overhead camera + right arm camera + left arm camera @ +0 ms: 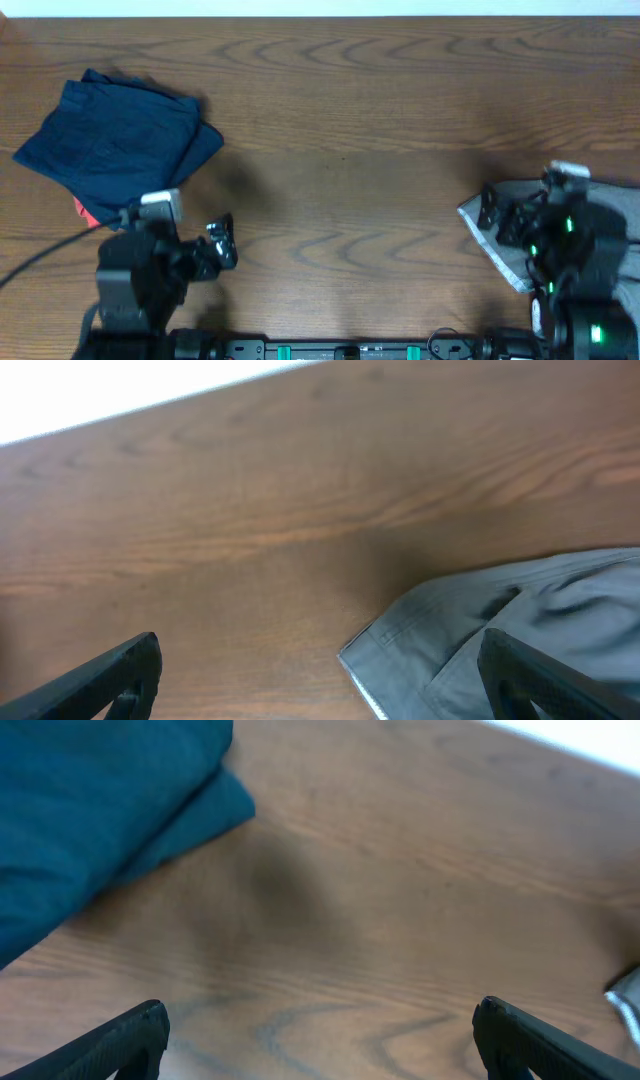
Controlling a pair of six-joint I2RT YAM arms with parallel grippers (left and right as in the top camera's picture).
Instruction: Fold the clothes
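A folded dark navy garment (115,140) lies at the far left of the table; it also shows at the top left of the left wrist view (90,810). A sliver of red-orange fabric (84,212) peeks from under its near edge. A grey garment (510,235) lies at the right, partly under my right arm; its corner with a seam shows in the right wrist view (490,630). My left gripper (222,245) is open and empty over bare wood just right of the navy garment. My right gripper (500,212) is open, with one finger over the grey garment.
The wooden table (340,130) spans the whole view. A black cable (40,258) runs off the left edge. The arm bases and a black rail (350,350) stand along the front edge. A white wall borders the table's far edge.
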